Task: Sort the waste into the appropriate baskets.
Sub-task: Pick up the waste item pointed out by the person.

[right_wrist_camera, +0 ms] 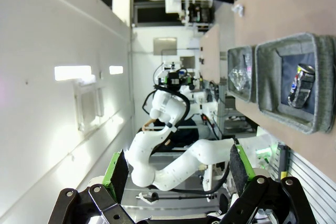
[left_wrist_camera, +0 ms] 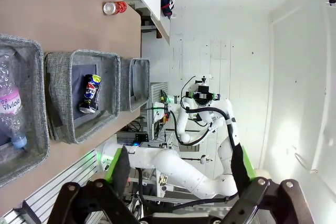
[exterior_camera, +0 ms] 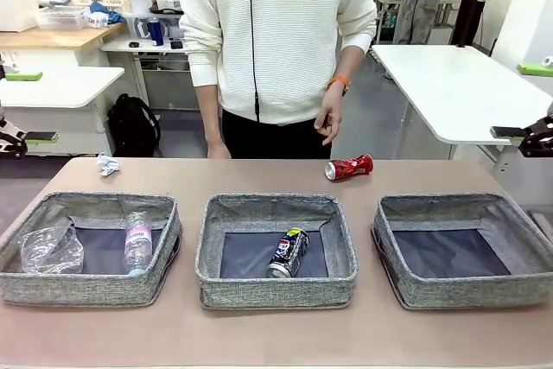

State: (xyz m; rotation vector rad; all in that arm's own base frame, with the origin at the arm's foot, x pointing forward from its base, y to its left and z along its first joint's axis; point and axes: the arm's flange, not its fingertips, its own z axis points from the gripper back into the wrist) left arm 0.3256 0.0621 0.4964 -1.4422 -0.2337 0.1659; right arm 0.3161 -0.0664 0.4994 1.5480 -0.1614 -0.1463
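Three grey baskets stand in a row. The left basket (exterior_camera: 86, 287) holds a crumpled clear plastic bag (exterior_camera: 52, 250) and a small pink-labelled bottle (exterior_camera: 138, 244). A dark blue Pepsi can (exterior_camera: 288, 252) lies in the middle basket (exterior_camera: 276, 291). Nothing lies in the right basket (exterior_camera: 467, 291). Behind them on the table lie a crushed red can (exterior_camera: 349, 167) and a white paper ball (exterior_camera: 107, 164). My left gripper (left_wrist_camera: 178, 174) and right gripper (right_wrist_camera: 177, 174) are both open, holding nothing, back from the table at its sides. The Pepsi can (left_wrist_camera: 91, 94) and red can (left_wrist_camera: 114, 8) show in the left wrist view.
A person in a white top stands at the far edge, one hand (exterior_camera: 328, 123) hanging above the red can. Bare table (exterior_camera: 276, 334) runs in front of the baskets and behind them. White tables stand farther back.
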